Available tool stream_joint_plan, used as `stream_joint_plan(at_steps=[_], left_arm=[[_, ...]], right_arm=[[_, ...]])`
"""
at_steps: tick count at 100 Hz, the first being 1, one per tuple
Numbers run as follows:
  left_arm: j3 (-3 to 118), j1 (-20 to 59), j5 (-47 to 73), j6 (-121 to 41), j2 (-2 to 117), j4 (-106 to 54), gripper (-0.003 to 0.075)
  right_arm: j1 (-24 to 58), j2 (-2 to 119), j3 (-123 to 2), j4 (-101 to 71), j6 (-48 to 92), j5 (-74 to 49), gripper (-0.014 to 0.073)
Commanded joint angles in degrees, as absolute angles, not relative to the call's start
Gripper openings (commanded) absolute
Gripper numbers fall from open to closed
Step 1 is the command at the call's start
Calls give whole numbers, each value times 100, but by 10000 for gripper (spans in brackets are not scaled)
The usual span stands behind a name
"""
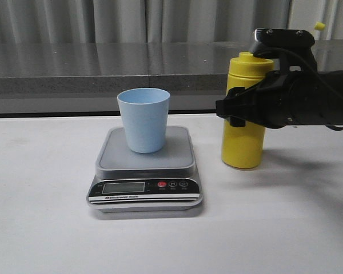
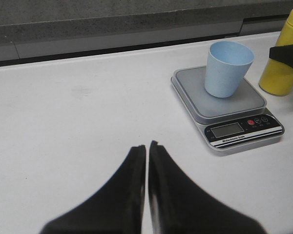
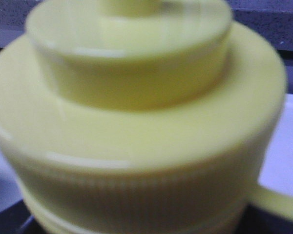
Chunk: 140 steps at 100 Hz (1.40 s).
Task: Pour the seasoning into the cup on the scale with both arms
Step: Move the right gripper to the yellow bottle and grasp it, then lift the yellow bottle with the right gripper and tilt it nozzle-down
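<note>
Left gripper (image 2: 147, 151): jaws pressed together, idle over the worktop (image 1: 40, 217). Cup (image 1: 143, 119): upright on the scale (image 1: 146, 171), apparently unfilled. Seasoning (image 1: 244, 128): upright, just right of the scale, with the right gripper (image 1: 235, 109) around it; jaw contact unclear. Pouring remains.

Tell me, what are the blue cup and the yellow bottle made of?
The cup looks like matte plastic: pale, faintly speckled, no shine. The bottle looks like smooth, glossy plastic: soft highlights, moulded ridges round its cap.
</note>
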<state>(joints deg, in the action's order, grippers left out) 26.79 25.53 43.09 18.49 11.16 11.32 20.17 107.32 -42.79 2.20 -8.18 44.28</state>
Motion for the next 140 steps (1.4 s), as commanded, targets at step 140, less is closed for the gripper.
stream_joint_plan(at_steps=[140], left_arm=[[2819,2533,3920,1884,1183,1181,10]], right_arm=[[2850,9896,-7196,5026,1905,-1410,264]])
